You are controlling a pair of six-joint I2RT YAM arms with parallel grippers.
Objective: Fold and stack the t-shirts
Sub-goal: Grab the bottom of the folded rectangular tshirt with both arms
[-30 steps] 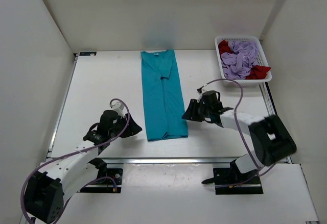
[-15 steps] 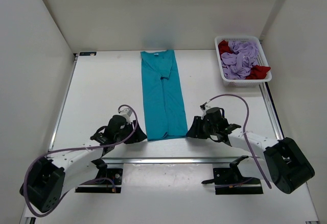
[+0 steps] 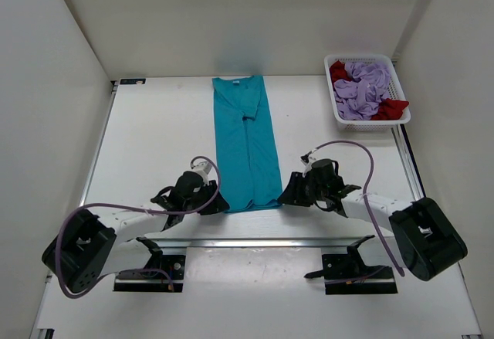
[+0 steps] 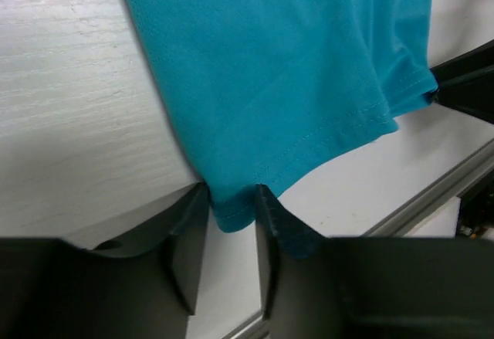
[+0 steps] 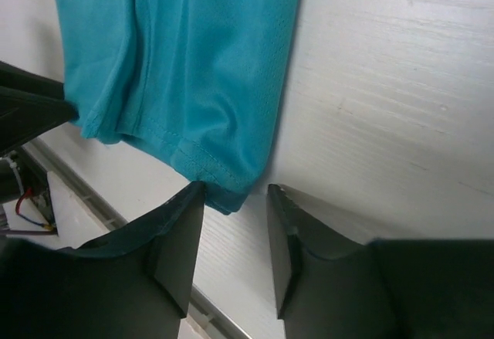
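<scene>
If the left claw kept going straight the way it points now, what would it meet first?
The teal t-shirt: its near hem corner lies between the fingers of the left claw, so it would likely run onto that cloth at once.

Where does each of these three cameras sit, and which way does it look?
Top external: above, behind the arms, looking down on table, teal t-shirt, basket; both arms show.
Left wrist: on left arm, looking past left gripper at a hem corner.
Right wrist: likewise past right gripper.
Shared: the t-shirt's near hem.
</scene>
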